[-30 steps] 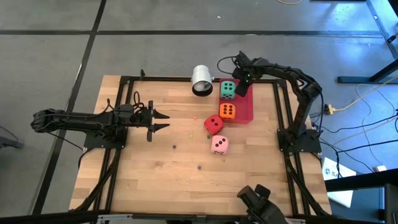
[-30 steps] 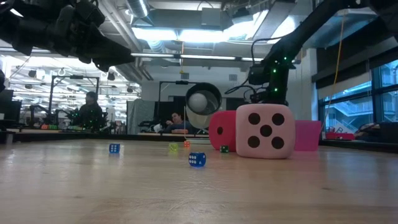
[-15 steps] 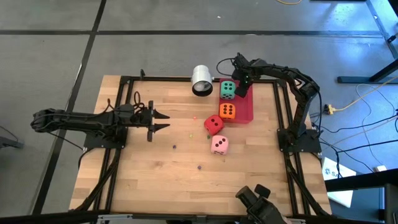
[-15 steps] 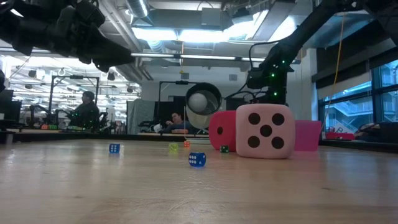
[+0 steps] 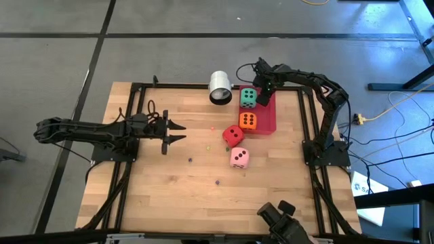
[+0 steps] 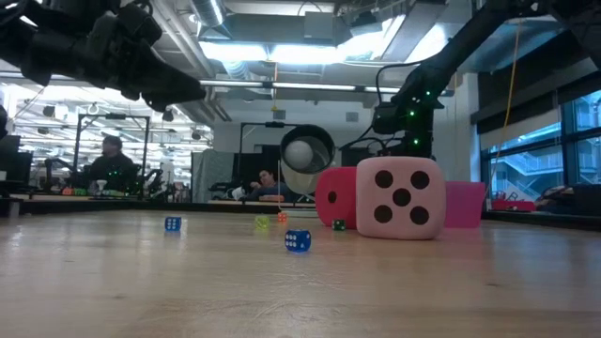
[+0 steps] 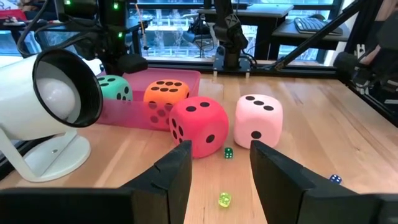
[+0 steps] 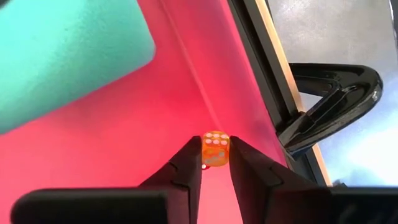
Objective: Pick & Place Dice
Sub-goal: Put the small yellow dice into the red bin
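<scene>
Wooden plank worktop point(image 5: 183, 196) with a black frame sits centre of the high view, grey floor with dark seams all round, cables and a desk leg at right.

Left gripper point(image 5: 178, 132) hovers left of centre over bare wood, fingers point(image 7: 177, 168) apart, nothing between them. Right gripper point(image 5: 264, 91) is at upper right of centre over the red tray point(image 5: 268, 116), next to the green die point(image 5: 249, 98). In the right wrist view its fingers point(image 8: 189, 165) sit either side of a tiny orange die point(image 8: 215, 149) just above the tray floor; gap very narrow, cannot tell whether still clamped or just let go.

Green die and orange die point(image 5: 247, 121) lie in the tray, green toward frame top. Red die point(image 5: 232, 136) is on wood just left of the tray's lower corner, pink die point(image 5: 239, 157) below it, near but apart. White lamp stands on its base at upper centre, left of the green die.

Tiny dice are scattered on the wood: blue point(image 6: 297, 240) centre of the low view, another blue point(image 6: 173, 223) at left, yellow-green point(image 6: 262, 222) between.

Low view: open lab behind, ceiling light strips, windows at right, benches with gear; a person point(image 6: 111, 161) at left, another seated point(image 6: 266, 182) at centre, both far off.
</scene>
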Robot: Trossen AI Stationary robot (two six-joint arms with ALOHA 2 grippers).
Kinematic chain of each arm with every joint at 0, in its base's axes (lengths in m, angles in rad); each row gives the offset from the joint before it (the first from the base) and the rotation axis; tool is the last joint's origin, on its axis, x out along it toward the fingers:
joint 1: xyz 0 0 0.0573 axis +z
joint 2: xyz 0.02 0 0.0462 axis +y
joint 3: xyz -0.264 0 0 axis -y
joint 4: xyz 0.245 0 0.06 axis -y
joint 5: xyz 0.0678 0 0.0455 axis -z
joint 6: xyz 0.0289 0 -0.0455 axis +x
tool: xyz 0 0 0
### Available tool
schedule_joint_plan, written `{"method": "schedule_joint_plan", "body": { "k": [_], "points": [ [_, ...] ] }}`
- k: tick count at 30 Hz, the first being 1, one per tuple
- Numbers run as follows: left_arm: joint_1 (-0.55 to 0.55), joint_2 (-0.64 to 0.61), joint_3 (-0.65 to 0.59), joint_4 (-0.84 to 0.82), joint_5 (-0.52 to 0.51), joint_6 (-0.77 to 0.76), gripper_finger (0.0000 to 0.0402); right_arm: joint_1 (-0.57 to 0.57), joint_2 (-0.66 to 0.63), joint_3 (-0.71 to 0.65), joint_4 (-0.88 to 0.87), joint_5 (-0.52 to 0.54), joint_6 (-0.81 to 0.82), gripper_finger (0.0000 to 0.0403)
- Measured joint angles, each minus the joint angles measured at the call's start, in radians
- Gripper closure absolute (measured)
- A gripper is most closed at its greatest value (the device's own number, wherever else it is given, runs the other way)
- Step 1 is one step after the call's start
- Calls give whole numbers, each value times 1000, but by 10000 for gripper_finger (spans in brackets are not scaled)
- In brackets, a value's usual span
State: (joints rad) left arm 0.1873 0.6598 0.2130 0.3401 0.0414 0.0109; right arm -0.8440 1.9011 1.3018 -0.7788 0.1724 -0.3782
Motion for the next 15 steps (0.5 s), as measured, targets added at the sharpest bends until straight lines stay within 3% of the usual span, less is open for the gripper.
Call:
{"method": "schedule_joint_plan", "body": {
  "k": [15],
  "points": [
    [0,0,0,1,0,0,245,0,0,0,-8,13,-20,325]
  ]
}}
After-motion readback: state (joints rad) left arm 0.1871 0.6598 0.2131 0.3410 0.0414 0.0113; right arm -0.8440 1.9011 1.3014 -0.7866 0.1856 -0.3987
